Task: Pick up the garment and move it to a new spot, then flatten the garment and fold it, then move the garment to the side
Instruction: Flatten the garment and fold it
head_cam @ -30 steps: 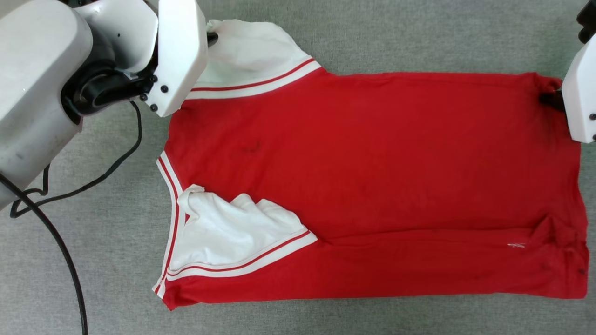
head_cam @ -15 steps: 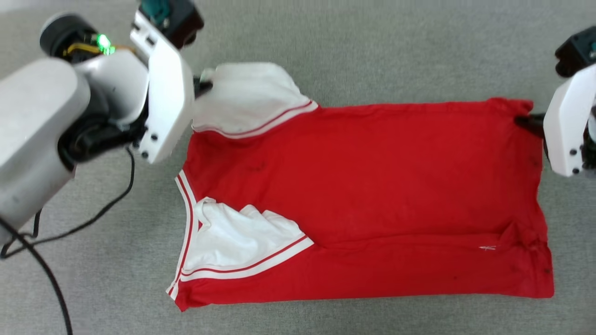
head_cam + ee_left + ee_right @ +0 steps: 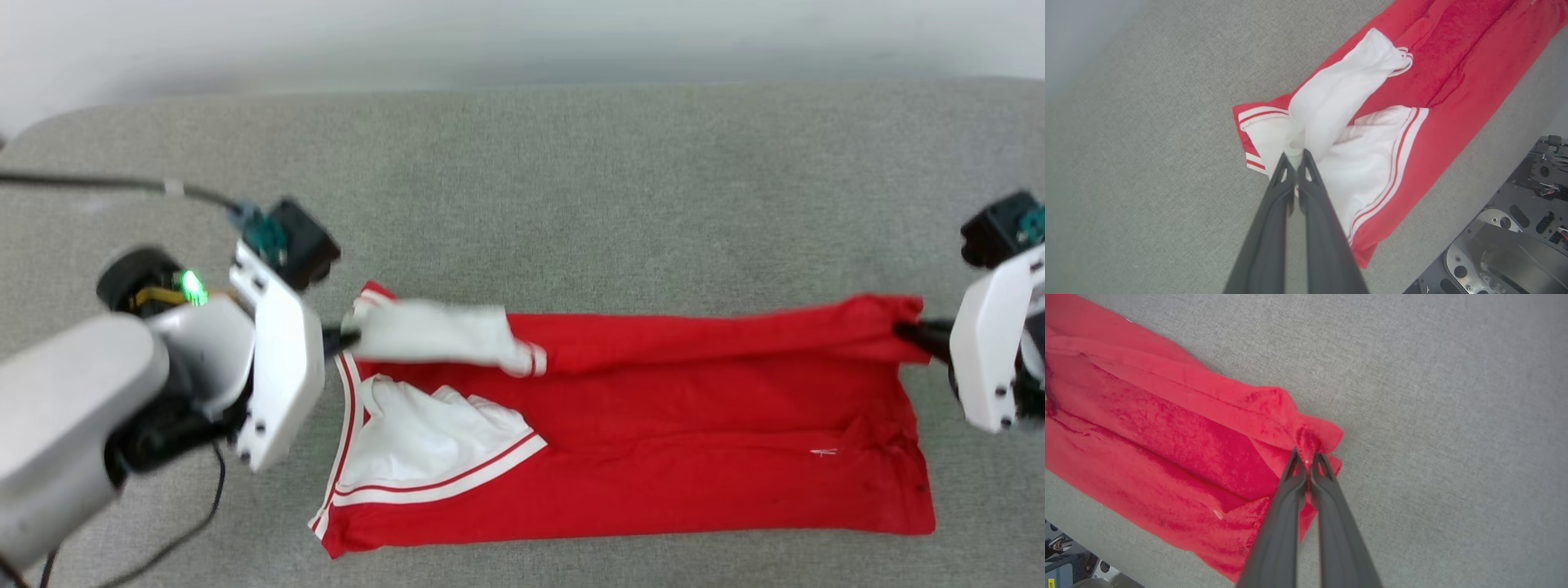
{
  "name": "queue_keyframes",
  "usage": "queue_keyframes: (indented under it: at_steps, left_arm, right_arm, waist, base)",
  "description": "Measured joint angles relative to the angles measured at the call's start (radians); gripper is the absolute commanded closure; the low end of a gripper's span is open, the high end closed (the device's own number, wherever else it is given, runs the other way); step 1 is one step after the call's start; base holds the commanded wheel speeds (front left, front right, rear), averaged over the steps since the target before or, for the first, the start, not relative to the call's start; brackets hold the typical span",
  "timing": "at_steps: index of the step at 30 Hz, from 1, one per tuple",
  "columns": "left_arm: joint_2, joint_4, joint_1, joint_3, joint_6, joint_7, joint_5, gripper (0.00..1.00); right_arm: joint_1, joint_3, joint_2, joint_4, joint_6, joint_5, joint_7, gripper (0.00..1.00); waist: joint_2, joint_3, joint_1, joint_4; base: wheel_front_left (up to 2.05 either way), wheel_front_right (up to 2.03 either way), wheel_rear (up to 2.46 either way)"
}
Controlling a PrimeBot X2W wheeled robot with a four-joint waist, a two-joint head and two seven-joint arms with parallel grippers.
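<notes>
Red garment (image 3: 653, 457) lies on the grey surface (image 3: 571, 204), its long axis running left to right, near half flat, far edge raised. My left gripper (image 3: 347, 339) is pinched shut on the white sleeve (image 3: 433, 335) at the far left end; my right gripper (image 3: 906, 331) is clamped on the far right end. The flat near edge lies nearward of both jaws, so I judge the fold runs toward me, one arm at each end.

Pinching the white sleeve (image 3: 1343, 87) of the garment (image 3: 1457, 94) in the tightly closed left gripper (image 3: 1295, 157), holding it raised over the second sleeve (image 3: 1372, 155) and red body lying on the grey fabric surface (image 3: 1147, 143); showing metal machinery (image 3: 1506, 245) at lower right.
</notes>
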Motion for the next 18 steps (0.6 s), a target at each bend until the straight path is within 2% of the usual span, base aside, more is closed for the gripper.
queue_keyframes:
  at_steps: [8, 12, 18]
  left_arm:
    - [0.052, -0.067, 0.189, -0.012, 0.055, -0.039, -0.015, 1.0]
    - [0.052, -0.08, 0.272, -0.015, 0.079, -0.061, -0.026, 1.0]
    - [0.031, -0.047, 0.366, -0.017, 0.086, -0.083, -0.036, 1.0]
  right_arm:
    - [0.125, 0.015, -0.027, -0.033, 0.0, 0.035, -0.059, 1.0]
    - [0.18, 0.013, -0.028, -0.032, 0.0, 0.048, -0.082, 1.0]
    - [0.237, 0.007, -0.014, 0.003, 0.0, 0.044, -0.101, 1.0]
  waist:
    - [0.0, -0.05, 0.0, -0.007]
    - [0.0, -0.054, 0.0, -0.008]
    - [0.0, -0.035, 0.0, -0.009]
  base:
    - [0.0, 0.0, 0.0]
    - [0.0, 0.0, 0.0]
    - [0.0, 0.0, 0.0]
